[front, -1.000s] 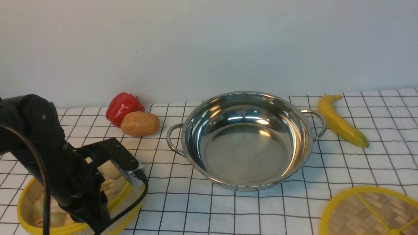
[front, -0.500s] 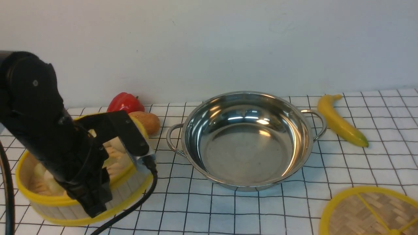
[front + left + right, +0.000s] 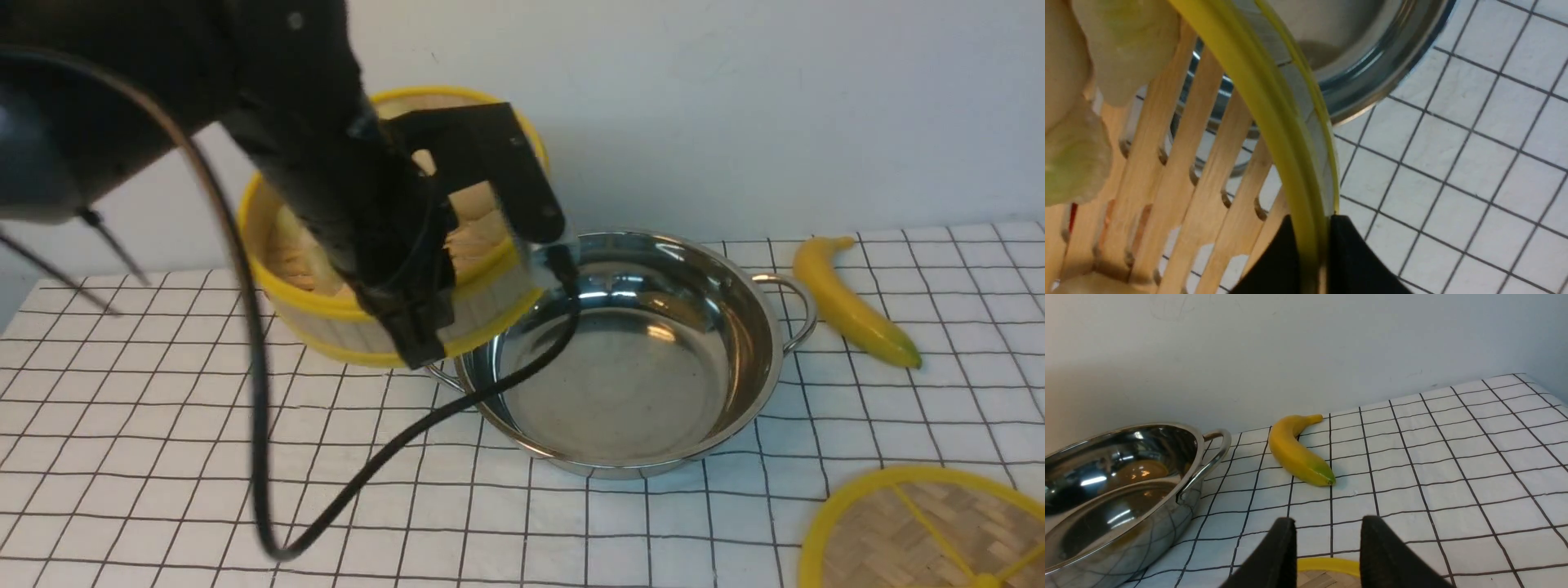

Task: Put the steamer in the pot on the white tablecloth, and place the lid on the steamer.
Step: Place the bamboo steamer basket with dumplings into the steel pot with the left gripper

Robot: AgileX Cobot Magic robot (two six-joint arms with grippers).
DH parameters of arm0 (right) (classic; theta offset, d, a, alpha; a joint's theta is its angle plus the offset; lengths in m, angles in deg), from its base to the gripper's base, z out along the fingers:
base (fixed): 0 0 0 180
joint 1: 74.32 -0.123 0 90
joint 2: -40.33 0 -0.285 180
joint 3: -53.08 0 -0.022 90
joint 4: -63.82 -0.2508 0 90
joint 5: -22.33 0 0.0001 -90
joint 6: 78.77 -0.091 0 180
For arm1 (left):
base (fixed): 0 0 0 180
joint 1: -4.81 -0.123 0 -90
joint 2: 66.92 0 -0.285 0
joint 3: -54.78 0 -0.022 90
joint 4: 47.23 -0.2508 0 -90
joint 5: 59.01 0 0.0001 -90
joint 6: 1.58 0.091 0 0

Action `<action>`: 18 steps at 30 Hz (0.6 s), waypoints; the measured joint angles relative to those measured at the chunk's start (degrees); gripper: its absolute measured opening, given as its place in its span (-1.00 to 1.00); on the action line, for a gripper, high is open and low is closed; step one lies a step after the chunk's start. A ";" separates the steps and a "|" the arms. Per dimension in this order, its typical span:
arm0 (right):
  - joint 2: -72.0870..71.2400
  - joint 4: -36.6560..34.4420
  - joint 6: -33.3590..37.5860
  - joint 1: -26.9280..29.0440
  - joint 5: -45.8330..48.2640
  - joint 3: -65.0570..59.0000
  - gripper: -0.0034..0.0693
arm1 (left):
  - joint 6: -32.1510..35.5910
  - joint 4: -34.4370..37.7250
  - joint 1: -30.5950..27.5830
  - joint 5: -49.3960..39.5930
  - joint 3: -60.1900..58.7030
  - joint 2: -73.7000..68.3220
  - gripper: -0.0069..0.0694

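My left pincer (image 3: 1312,222) is pressed together on the yellow rim of the steamer (image 3: 322,322), one finger inside the wall and one outside, so the basket hangs from me clear of the white tablecloth (image 3: 163,425). It sits tilted in the air over the left side of the pot (image 3: 629,392), its near edge overlapping the pot's left rim and handle, not yet down inside. Through the slatted floor I see the pot's steel rim below, and pale dumplings (image 3: 1126,45) lie on the slats. The pot itself stands empty on the cloth. My right pincer (image 3: 1327,520) is spread, holding nothing, held level well above the table, short of the far edge of the lid (image 3: 922,531), which lies flat on the cloth in front of the pot and to its right. A banana (image 3: 849,302) lies just beside the pot's right handle.
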 joint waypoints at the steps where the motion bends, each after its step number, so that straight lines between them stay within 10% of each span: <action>1: 0.00 0.00 0.00 0.00 0.00 0.00 -0.25 | 1.56 -0.04 0.65 0.00 1.36 -1.78 -0.68; 18: 0.00 0.00 0.00 0.00 0.00 0.00 -0.25 | 8.73 0.77 6.26 0.79 7.39 -15.77 -0.68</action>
